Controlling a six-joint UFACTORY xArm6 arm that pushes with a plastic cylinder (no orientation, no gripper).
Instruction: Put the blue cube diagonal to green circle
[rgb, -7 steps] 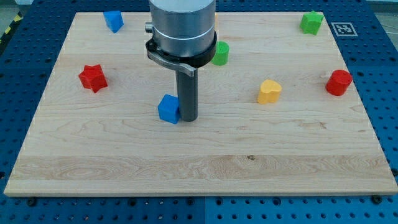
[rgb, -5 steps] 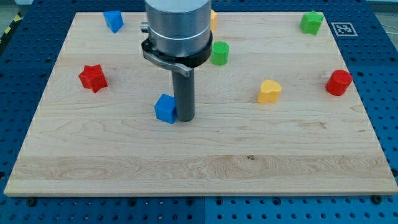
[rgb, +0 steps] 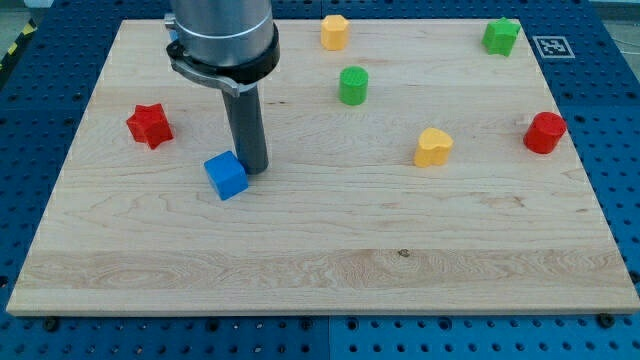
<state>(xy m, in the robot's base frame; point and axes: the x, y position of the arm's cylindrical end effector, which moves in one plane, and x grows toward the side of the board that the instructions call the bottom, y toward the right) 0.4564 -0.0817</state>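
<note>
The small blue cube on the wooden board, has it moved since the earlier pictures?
Yes. The small blue cube has slid toward the view's left, farther from the green cylinder and nearer the red star block. My tip touches its right side.

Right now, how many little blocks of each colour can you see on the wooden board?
Red: 2, a star and a round one.
Yellow: 2, top and right.
Green: 2, a cylinder and a corner one.
Blue: 1, a cube.
Total: 7.
</note>
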